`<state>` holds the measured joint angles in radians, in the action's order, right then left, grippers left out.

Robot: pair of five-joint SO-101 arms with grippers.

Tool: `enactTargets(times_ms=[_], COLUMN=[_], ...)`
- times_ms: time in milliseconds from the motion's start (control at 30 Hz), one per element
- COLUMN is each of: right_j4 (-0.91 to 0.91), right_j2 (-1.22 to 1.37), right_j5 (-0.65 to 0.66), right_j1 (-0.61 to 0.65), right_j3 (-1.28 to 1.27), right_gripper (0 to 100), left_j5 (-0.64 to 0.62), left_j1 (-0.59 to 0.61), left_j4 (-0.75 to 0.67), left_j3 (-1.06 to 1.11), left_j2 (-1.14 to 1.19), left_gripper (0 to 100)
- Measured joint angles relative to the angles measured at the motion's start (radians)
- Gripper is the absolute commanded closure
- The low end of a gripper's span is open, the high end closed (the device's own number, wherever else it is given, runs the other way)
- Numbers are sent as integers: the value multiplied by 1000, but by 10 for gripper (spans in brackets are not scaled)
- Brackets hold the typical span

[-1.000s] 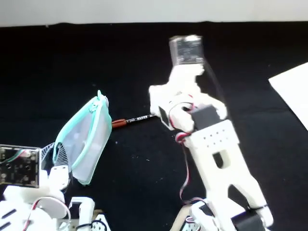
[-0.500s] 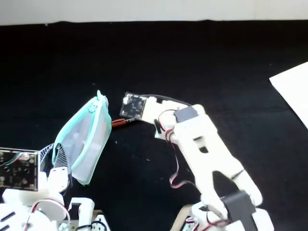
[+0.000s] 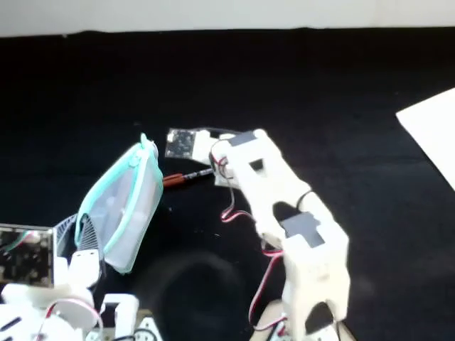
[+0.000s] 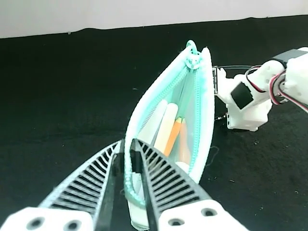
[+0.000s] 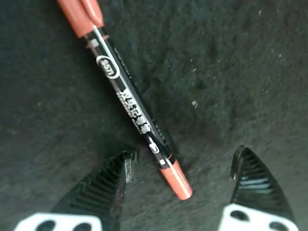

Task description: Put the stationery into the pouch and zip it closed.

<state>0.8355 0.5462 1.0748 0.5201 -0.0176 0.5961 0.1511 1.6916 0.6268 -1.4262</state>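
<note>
The left pincer [image 4: 127,144] is clamped on the near rim of the mint-green pouch [image 4: 202,110], propping it up on the black worktop [image 3: 320,92] with its zipper undone. White and orange pens [image 4: 168,132] lie inside. A black marker [image 5: 126,103] with reddish ends lies flat on the worktop, just beside the pouch's far end. The right pincer [image 5: 185,154] hangs over it, jaws spread wide to either side of the marker's end, apart from it. A white sheet [image 3: 434,135] lies well apart.
</note>
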Motion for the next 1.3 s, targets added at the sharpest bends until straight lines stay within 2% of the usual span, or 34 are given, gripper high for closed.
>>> enactTargets(times_ms=[67, 133, 333, 600, 800, 967, 1133, 1200, 1300], right_j4=[66, 157, 427, 580, 586, 585, 664, 718, 801], right_j2=[81, 149, 288, 394, 405, 413, 413, 405, 345], right_j5=[52, 107, 124, -35, -264, -559, -881, -968, -1065], right_j1=[2, 2, -11, -84, -146, -233, -232, -230, -198], right_j3=[81, 178, 471, 740, 876, 1115, 1485, 1611, 1654], right_gripper=[846, 985, 991, 991, 991, 992, 992, 992, 992], left_j5=[0, 0, 0, 0, 0, 0, 0, 0, 0], left_j1=[0, 0, 0, 0, 0, 0, 0, 0, 0], left_j4=[0, -3, -37, -37, -37, -37, -37, -37, -37], left_j3=[0, 0, 14, 14, 14, 14, 14, 14, 14], left_j2=[0, 0, 0, 0, 0, 0, 0, 0, 0], left_gripper=[994, 994, 994, 994, 994, 994, 994, 994, 994])
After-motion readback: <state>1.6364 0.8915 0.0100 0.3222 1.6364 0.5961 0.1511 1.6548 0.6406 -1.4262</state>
